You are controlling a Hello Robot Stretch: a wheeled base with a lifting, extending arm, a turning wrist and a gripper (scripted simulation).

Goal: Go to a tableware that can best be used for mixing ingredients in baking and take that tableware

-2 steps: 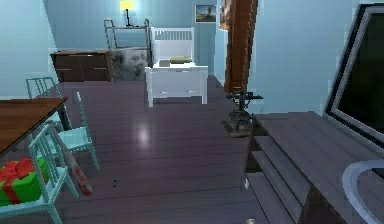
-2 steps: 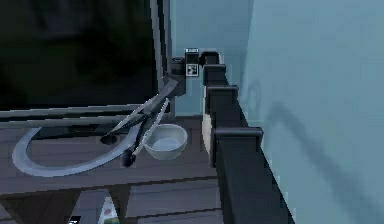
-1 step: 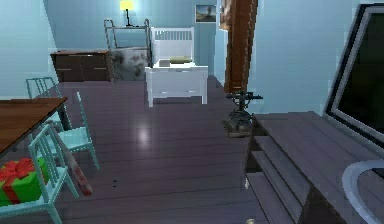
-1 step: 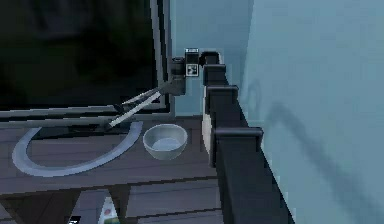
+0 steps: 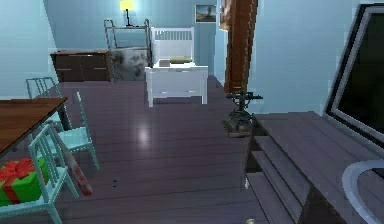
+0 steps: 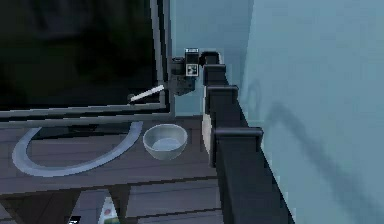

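So the mixing-type tableware here has to be the whitish bowl [image 6: 164, 142]. It sits on the dark worktop [image 6: 175, 172] roughly midway between the front and back edges, just beside the right end of the TV's curved stand base and close to my arm [image 6: 235, 150]. My gripper [image 6: 145, 95] is up by the worktop's back edge, by the lower right corner of the TV screen. Honestly I can't tell how wide the fingers stand or whether there's anything in them, because the screen behind them muddies it. The bowl is on the worktop, so my guess is the grab hasn't happened yet. To do it well, I'd pull the arm in so the fingers line up over the bowl's near rim instead of the back edge. Then I'd come down slowly and take one wall of the bowl rather than trying to span all of it. A round, smooth bowl will probably skate toward the TV's stand base if I nudge it sideways, so the approach should be straight down with no sweeping. Then lift straight up, clear of the TV and its stand base, before moving anything else.
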